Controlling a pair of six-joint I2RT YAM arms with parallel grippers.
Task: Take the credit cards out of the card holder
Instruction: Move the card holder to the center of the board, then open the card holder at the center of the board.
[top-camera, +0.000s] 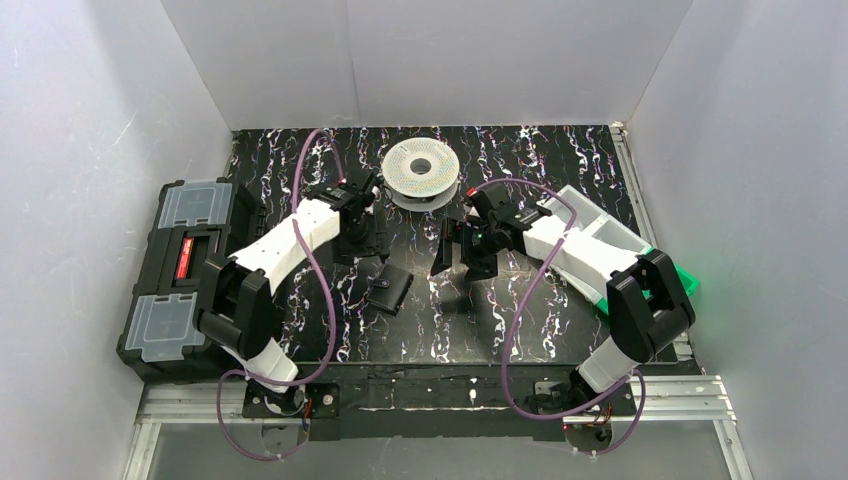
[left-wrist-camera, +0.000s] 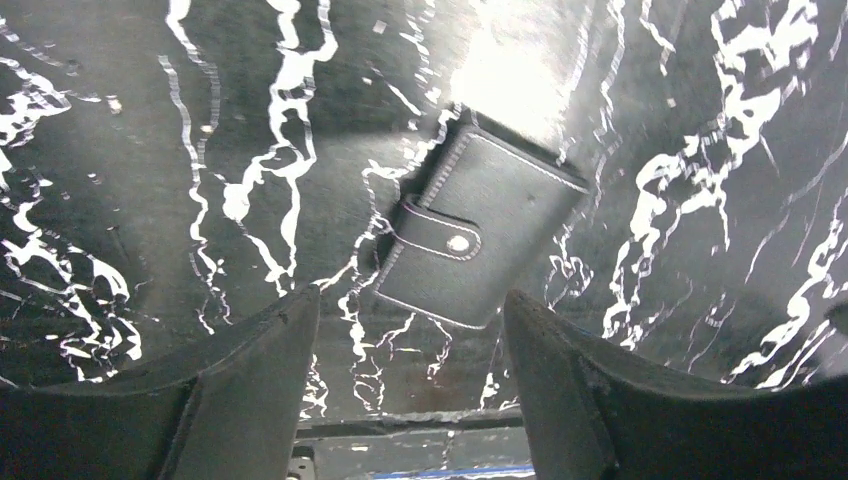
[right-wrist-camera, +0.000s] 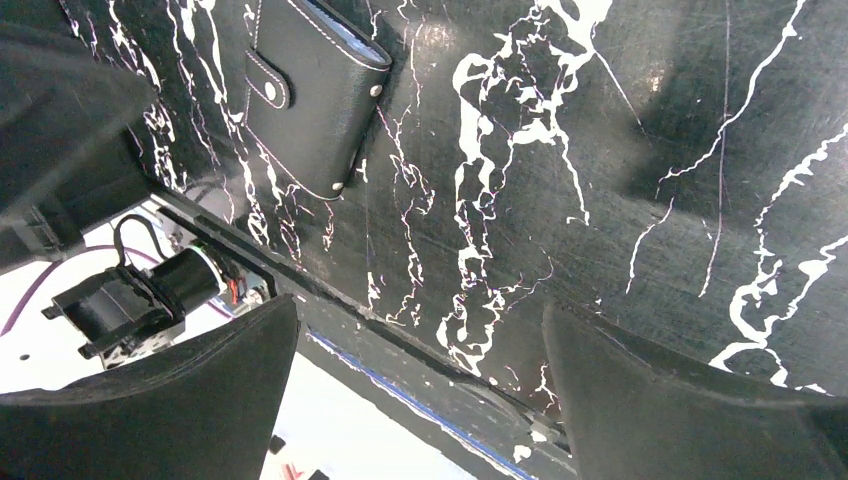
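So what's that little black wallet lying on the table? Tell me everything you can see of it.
The card holder is a small black rectangular case, leather-like, with pale stitching along its edges, a strap with a shiny snap, and small metal studs. It is folded shut, with a bluish sliver showing at one edge and nothing sticking out. It lies flat and askew on the black marbled table, near its middle; only the table touches it.

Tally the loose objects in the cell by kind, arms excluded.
Card holder: 1
Black toolbox: 1
White spool: 1
White tray: 1
Green tray: 1
Credit cards in view: 0
Total: 5
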